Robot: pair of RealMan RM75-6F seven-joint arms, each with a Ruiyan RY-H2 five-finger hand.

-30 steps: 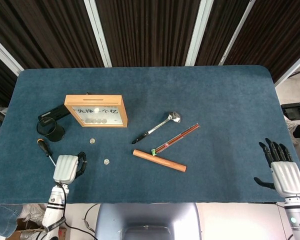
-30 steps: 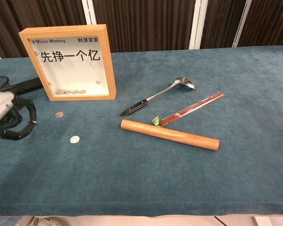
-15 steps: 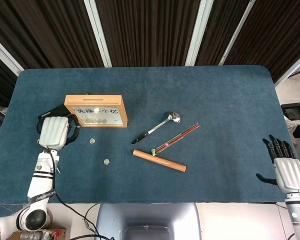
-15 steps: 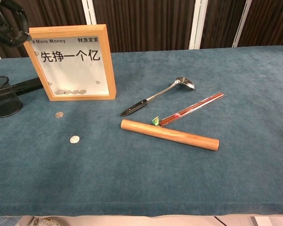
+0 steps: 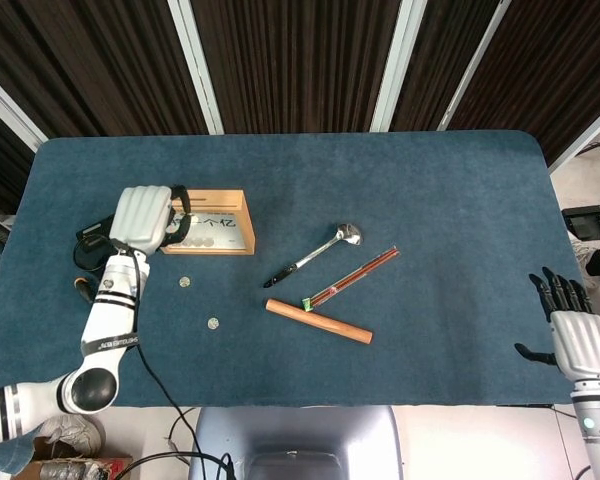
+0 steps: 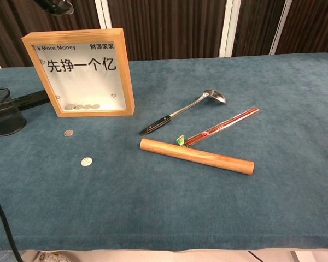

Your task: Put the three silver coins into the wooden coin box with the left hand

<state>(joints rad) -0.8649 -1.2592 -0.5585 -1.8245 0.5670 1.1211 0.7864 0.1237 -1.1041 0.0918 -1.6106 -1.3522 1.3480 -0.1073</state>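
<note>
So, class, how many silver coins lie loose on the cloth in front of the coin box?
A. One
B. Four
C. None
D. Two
D: two coins lie on the cloth before the coin box, one nearer its base and one nearer the camera; other coins sit inside, behind the window.

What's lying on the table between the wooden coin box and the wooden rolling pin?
Mostly bare blue cloth in the direct line between the wooden coin box and the rolling pin. The ladle's handle end reaches into that line, as the chest view shows.
</note>
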